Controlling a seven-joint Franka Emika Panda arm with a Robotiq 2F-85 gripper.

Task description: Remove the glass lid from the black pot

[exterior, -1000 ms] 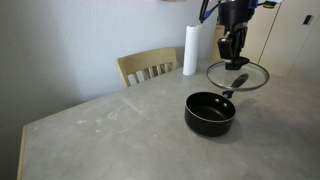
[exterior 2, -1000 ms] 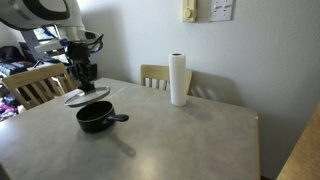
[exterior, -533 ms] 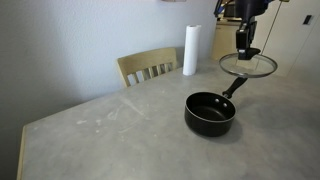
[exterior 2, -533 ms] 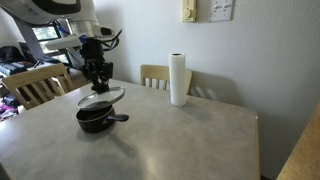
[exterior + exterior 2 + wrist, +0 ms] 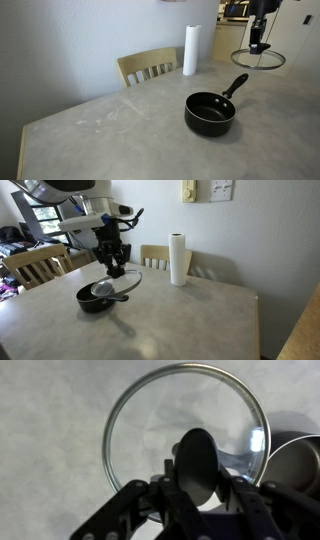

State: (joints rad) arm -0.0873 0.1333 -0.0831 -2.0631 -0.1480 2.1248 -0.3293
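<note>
The black pot (image 5: 210, 112) stands uncovered on the table, its long handle (image 5: 236, 86) pointing away; it also shows in an exterior view (image 5: 96, 298). My gripper (image 5: 258, 44) is shut on the black knob of the glass lid (image 5: 243, 60) and holds the lid in the air, clear of the pot and off to its side. In an exterior view the gripper (image 5: 116, 268) carries the lid (image 5: 128, 281) tilted just above and beside the pot. In the wrist view the gripper (image 5: 200, 478) clamps the knob, with the lid's rim (image 5: 125, 405) over bare table.
A tall white paper-towel roll (image 5: 190, 50) stands at the table's back edge, also seen in an exterior view (image 5: 178, 259). Wooden chairs (image 5: 148, 66) (image 5: 40, 264) sit behind the grey table (image 5: 110, 135). The table edge (image 5: 262, 320) drops off near the wall.
My gripper has carried the lid sideways and slightly up, from close beside the pot to well clear of it. The pot has not moved.
</note>
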